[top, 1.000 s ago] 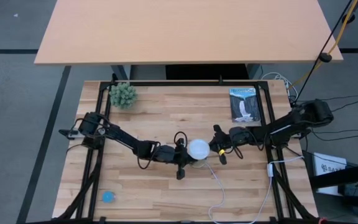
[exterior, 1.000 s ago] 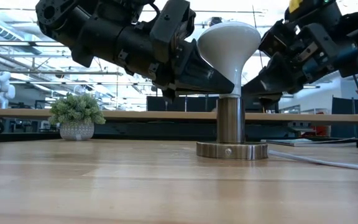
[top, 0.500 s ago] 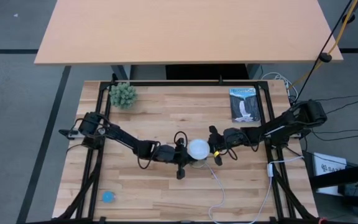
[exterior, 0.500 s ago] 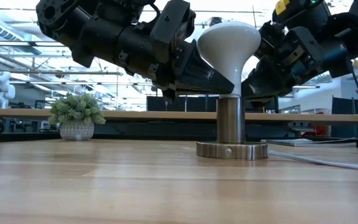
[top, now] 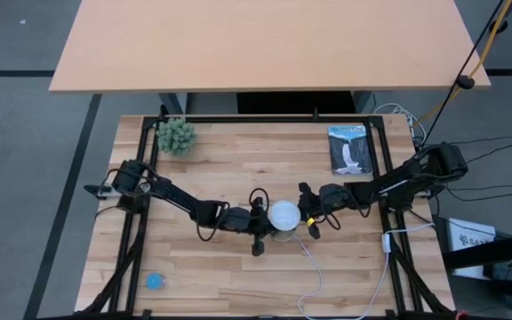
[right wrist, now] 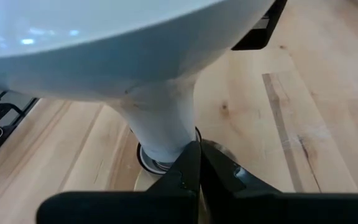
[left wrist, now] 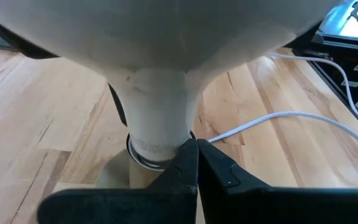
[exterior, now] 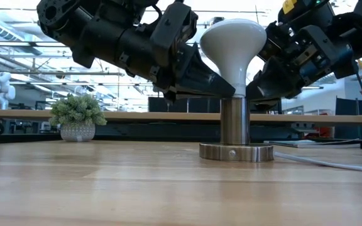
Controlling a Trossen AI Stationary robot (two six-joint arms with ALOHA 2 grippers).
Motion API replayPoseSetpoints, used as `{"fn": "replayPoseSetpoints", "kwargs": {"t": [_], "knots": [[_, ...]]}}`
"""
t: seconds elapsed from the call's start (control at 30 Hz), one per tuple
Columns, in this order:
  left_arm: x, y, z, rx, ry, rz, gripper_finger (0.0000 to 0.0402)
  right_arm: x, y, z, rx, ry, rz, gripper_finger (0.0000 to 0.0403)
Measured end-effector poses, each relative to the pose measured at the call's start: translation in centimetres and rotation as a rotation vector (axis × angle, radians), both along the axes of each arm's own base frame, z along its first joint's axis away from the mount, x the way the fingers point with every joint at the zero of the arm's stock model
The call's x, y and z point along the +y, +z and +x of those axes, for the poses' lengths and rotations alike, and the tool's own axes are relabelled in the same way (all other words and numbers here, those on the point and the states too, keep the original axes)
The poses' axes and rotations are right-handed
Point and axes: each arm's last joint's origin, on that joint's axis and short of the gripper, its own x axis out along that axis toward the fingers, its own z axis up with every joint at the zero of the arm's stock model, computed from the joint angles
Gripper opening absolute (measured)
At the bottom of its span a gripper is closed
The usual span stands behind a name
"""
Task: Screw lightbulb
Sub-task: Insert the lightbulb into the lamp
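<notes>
Lightbulb (exterior: 233, 43) seated upright in metal socket (exterior: 235, 129), mid-table, between both grippers.

Neck of the bulb enters the socket's cylindrical post, which stands on a round base with a white cord (top: 316, 277) running toward the near table edge. Left gripper (left wrist: 192, 163) is just beside the bulb neck, fingers closed together with no gap, holding nothing. Right gripper (right wrist: 194, 163) is at the opposite side of the neck, fingers likewise pressed together and empty. A small potted plant (top: 176, 136), a booklet (top: 350, 148) and a blue object (top: 154, 282) lie well apart on the table (top: 229, 169).
</notes>
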Motion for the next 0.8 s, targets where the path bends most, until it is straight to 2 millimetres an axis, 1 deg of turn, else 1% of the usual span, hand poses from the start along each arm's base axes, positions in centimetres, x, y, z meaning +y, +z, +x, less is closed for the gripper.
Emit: {"fn": "replayPoseSetpoints", "kwargs": {"t": [0.37,0.63,0.8], "knots": [[0.1,0.1,-0.1,0.017,0.001,0.004,0.0,0.0,0.1,-0.2,0.022,0.006,-0.001,0.0],[0.2,0.4,-0.4,0.031,0.013,0.016,0.0,0.0,1.5,-1.3,0.045,0.014,0.002,0.0],[0.6,0.3,-0.3,0.04,0.025,0.01,0.0,0.8,1.9,-1.9,0.058,0.055,0.011,0.0]]}}
